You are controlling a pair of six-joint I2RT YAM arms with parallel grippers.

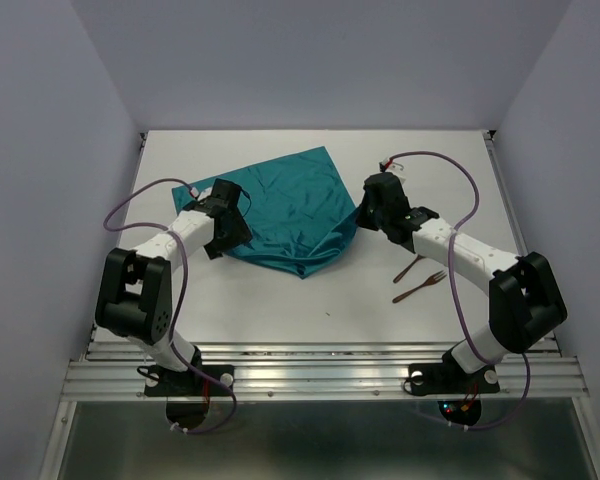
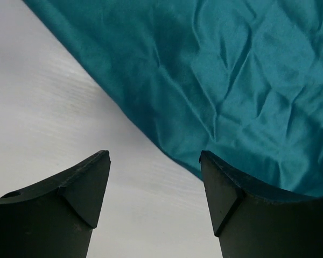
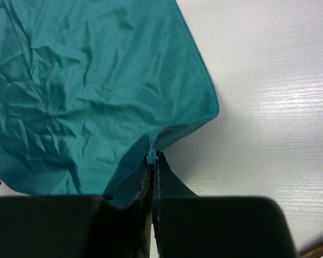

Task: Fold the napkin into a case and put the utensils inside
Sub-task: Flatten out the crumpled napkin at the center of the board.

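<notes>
Napkin (image 1: 295, 212), fold stage: edge clamped in right end effector (image 3: 153, 161); left end effector (image 2: 154, 156) apart, hem just ahead, grip likely next.

Napkin (image 1: 295, 215): thin teal cloth with a slight satin sheen, finely creased all over, stitched hem at the edge. Table (image 1: 280, 290): white and matt, with a faint streaky grain up close. Fork (image 1: 420, 288) and second utensil (image 1: 408, 268): reddish-brown, dull finish, material hard to tell. Left gripper (image 2: 154, 161): dark matt plastic with smooth faces. Right gripper (image 3: 154, 161): same. Arm links (image 1: 470, 255): white and black shells, semi-gloss. Cables (image 1: 465, 180): purple, smooth sheath. Front rail (image 1: 320, 375): ribbed bare metal with a brushed shine.
</notes>
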